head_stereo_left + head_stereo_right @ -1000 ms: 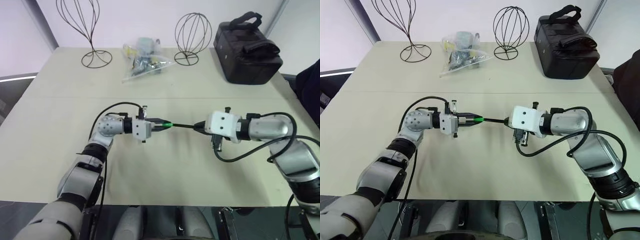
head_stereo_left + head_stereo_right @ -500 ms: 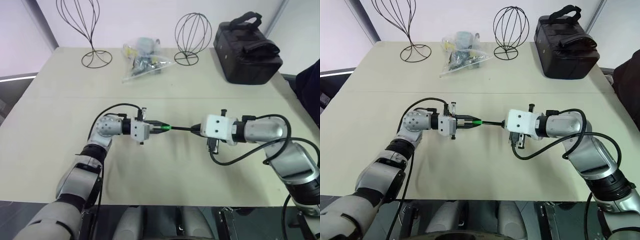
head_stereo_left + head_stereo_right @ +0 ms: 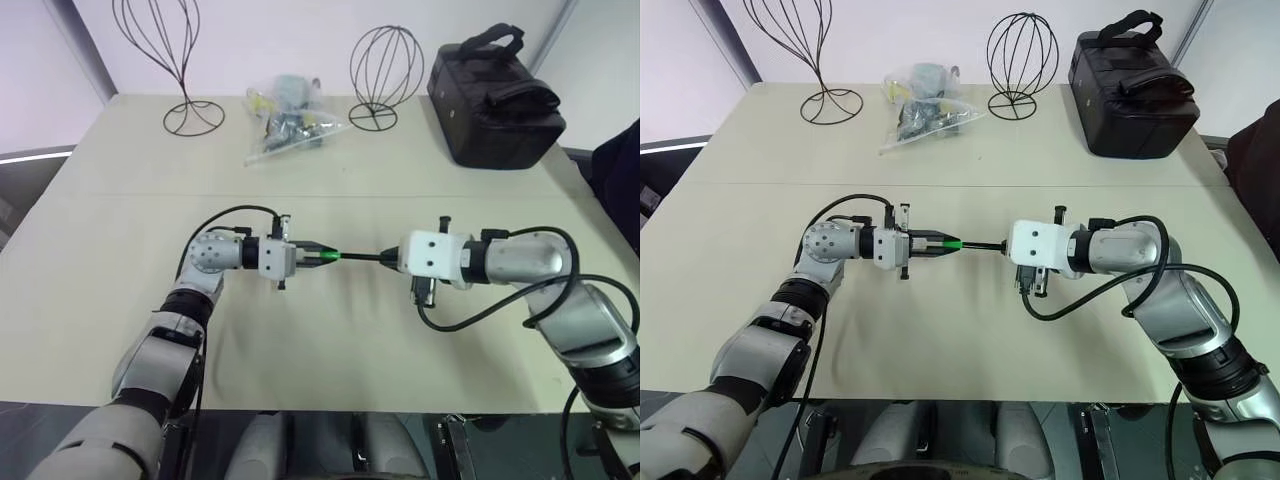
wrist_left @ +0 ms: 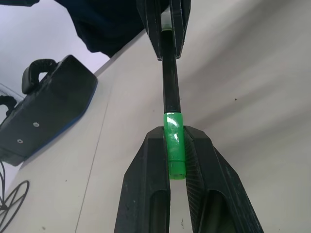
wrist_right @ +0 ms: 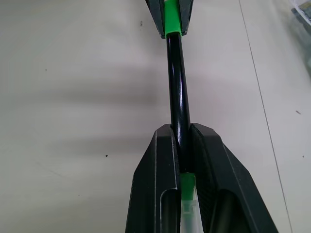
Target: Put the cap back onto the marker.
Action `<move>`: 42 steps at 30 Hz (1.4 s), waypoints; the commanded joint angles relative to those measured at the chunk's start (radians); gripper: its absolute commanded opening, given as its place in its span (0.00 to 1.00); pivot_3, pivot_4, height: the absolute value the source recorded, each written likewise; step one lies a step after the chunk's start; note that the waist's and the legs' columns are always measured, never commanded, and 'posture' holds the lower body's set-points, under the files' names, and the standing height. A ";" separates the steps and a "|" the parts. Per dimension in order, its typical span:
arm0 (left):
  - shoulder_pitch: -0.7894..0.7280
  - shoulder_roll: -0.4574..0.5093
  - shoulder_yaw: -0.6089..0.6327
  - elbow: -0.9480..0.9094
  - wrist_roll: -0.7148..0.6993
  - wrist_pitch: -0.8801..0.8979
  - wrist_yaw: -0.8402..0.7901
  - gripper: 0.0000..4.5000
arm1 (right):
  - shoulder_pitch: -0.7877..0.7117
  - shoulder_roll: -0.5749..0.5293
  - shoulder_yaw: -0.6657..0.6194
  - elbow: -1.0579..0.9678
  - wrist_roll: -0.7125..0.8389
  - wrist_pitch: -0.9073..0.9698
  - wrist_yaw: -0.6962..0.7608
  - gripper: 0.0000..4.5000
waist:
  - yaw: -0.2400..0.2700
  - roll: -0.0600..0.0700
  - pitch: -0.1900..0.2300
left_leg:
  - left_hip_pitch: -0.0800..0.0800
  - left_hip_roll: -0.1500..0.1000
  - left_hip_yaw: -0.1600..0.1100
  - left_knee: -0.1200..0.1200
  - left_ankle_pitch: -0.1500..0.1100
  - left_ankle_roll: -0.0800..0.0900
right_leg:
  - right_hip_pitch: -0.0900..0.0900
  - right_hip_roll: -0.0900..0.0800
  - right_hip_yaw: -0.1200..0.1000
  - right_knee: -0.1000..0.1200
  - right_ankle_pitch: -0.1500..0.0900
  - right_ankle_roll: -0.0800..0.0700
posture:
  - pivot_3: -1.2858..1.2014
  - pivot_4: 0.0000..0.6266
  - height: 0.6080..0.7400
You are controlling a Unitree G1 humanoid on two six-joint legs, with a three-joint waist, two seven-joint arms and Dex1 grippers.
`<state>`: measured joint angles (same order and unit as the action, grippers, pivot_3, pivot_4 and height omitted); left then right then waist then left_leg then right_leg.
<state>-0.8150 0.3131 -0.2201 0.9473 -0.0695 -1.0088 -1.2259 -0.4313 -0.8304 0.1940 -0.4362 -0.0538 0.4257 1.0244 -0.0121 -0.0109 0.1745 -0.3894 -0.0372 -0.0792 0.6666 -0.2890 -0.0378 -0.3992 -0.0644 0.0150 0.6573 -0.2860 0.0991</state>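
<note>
Green plastic of the cap (image 4: 174,141), clamped in the left gripper (image 4: 175,150), already sleeves the marker (image 5: 177,92) tip, the right gripper (image 5: 184,141) clamping its barrel opposite; next, open the left gripper to let go of it.

You face a beige desk (image 3: 110,220) against a white wall (image 3: 280,40). At its far edge stand two wire stands (image 3: 182,60), a clear bag (image 3: 288,120) and a black case (image 3: 495,95).
</note>
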 commanded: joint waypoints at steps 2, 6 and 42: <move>-0.017 -0.050 -0.036 -0.057 -0.004 -0.030 -0.005 0.00 | -0.029 0.031 0.011 -0.064 0.022 -0.049 -0.009 0.01 | 0.000 0.000 0.000 | 0.000 0.000 0.000 0.000 0.000 0.000 | 0.000 0.000 0.000 0.000 0.000 0.000 | 0.52 0.24 1.00; -0.012 -0.047 -0.035 -0.062 -0.015 -0.025 -0.016 0.29 | -0.027 0.024 0.002 -0.058 0.022 -0.053 -0.007 0.00 | 0.001 0.000 0.000 | 0.000 0.000 0.000 0.000 0.000 0.000 | 0.000 0.000 0.000 0.000 0.000 0.000 | 0.52 0.24 1.00; 0.064 0.115 0.054 -0.184 -0.105 0.154 0.011 1.00 | 0.217 -0.031 -0.265 -0.100 0.117 0.085 -0.123 0.00 | 0.001 0.000 0.000 | -0.001 0.001 0.000 0.001 0.000 0.000 | -0.002 0.000 0.001 0.002 0.000 0.000 | 0.52 0.24 1.00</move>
<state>-0.7534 0.4237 -0.1915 0.7992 -0.1618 -0.8756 -1.2388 -0.2146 -0.8676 -0.0216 -0.4907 0.0457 0.4771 0.9331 -0.0112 -0.0113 0.1747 -0.3904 -0.0359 -0.0792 0.6673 -0.2889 -0.0379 -0.4009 -0.0646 0.0156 0.6597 -0.2860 0.0990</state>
